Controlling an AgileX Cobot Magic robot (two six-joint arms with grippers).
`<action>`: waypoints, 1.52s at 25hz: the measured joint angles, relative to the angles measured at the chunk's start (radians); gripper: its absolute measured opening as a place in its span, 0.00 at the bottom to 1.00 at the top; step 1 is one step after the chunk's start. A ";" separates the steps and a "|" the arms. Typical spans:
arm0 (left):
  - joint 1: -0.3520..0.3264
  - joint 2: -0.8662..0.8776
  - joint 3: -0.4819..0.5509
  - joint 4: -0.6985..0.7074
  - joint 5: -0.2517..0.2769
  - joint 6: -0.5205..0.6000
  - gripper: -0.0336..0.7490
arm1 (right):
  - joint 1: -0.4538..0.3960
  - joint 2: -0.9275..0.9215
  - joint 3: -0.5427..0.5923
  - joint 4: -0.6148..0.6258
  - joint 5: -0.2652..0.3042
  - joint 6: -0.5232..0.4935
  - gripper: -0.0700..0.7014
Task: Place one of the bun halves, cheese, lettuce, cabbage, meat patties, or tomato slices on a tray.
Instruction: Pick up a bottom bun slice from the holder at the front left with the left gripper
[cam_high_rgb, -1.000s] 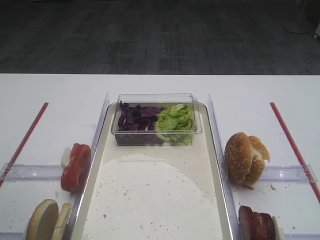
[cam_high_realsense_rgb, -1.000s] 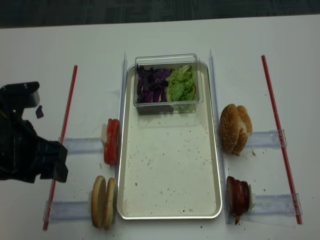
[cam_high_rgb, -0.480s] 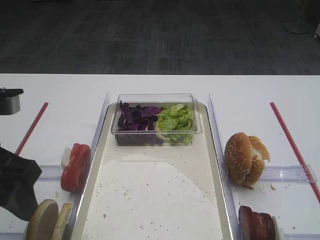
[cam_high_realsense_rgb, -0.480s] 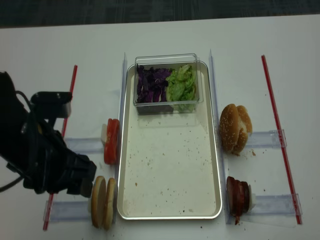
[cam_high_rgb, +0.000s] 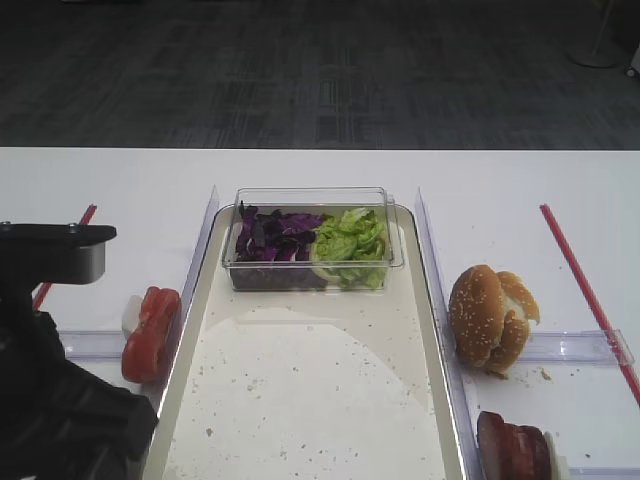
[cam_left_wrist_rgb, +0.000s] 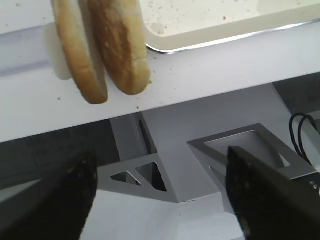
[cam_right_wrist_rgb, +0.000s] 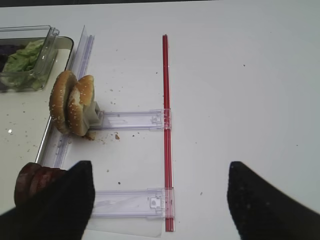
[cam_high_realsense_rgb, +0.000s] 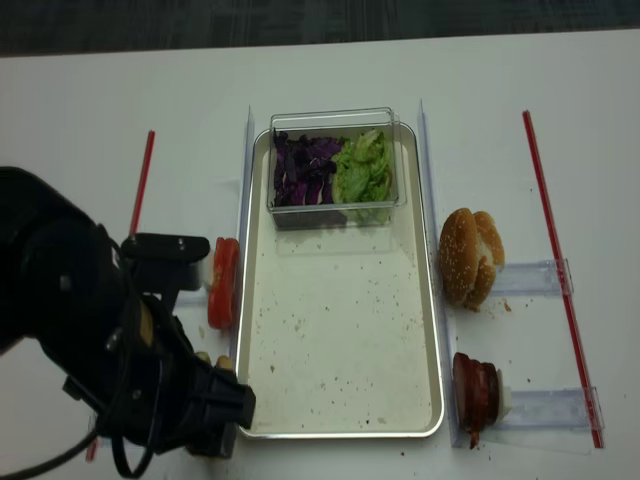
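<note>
Two bun halves stand on edge in a clear holder beside the tray's near left corner. My left gripper hangs open and empty just short of them, over the table's front edge. From above, my left arm covers the bun halves. Tomato slices stand left of the tray. Cabbage and lettuce fill a clear box at the tray's far end. Meat patties sit right of the tray. My right gripper is open over bare table. No cheese is in view.
A domed sesame bun stands on a clear holder right of the tray. Red strips run down both sides of the white table. Clear rails lie under the right gripper's view.
My left arm has swung in from the far left toward the tray's near left corner and now hides the bun halves from above. Its jaws stay open.
</note>
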 joint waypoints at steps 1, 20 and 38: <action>-0.023 0.000 0.000 0.000 -0.007 -0.016 0.67 | 0.000 0.000 0.000 0.000 0.000 0.000 0.83; -0.071 0.057 -0.002 0.033 -0.060 -0.052 0.67 | 0.000 0.000 0.000 0.000 0.000 0.000 0.83; 0.010 0.211 -0.013 0.070 -0.181 0.030 0.59 | 0.000 0.000 0.000 0.000 0.000 0.000 0.83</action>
